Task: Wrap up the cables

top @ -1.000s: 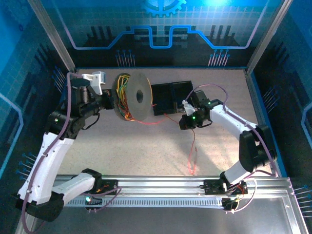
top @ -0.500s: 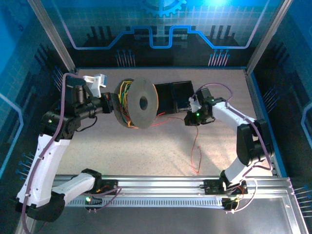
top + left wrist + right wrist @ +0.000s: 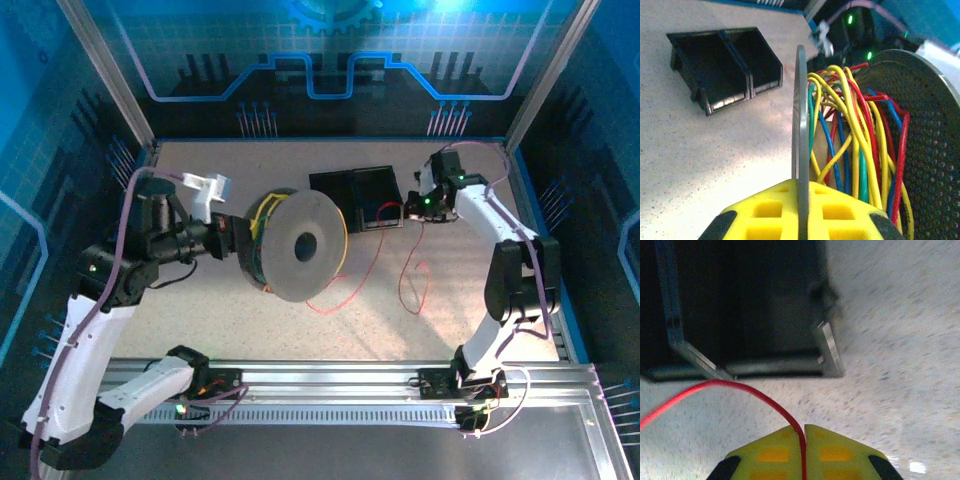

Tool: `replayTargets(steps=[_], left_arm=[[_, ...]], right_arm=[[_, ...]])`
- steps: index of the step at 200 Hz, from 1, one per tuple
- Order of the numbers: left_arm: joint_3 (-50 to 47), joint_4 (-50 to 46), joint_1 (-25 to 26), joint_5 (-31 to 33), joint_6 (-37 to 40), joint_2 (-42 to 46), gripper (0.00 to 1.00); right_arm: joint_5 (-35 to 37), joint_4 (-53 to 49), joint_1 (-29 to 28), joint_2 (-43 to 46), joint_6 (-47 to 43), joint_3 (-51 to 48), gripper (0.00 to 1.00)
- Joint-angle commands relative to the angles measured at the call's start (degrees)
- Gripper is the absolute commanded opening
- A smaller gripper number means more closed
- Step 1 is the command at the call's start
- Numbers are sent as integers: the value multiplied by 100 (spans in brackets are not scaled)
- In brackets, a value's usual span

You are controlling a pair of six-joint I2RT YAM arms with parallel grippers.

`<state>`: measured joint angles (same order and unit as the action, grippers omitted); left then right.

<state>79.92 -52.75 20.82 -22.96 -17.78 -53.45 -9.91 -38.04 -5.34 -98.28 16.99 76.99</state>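
Both arms have moved: the left gripper [image 3: 800, 195] has brought the spool [image 3: 300, 245] nearer, and the right gripper [image 3: 804, 435] has gone farther back. The left one is squeezed on the spool's thin grey side. Many coloured cables [image 3: 860, 130] sit wound on the spool. One red cable [image 3: 715, 382] runs sideways from the spool to the right gripper, which is pinched tight on it beside two black bins [image 3: 360, 188]. It counts one spool and two grippers.

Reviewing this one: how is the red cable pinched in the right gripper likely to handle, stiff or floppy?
Probably floppy: the red cable lies in slack curves on the table between the spool and the right gripper. It looks thin and light, so it may slip through the shut fingers if tugged.
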Motion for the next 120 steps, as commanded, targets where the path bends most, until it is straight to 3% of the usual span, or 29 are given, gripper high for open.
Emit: replayTargets(steps=[1,28,93,120], left_arm=[[-89,237,634,594,171,10,0],[-273,318,1250,1504,179,-219,0],[-582,1074,1270,1938,95,-408,0],[-635,1243,1265,2269,4,-507,0]], right_arm=[[191,-157,133,23,179,530,0],[-63,-171,137,96,251,939,0],[-1094,354,69,613,161,200,0],[-1066,216,-60,737,29,-67,0]])
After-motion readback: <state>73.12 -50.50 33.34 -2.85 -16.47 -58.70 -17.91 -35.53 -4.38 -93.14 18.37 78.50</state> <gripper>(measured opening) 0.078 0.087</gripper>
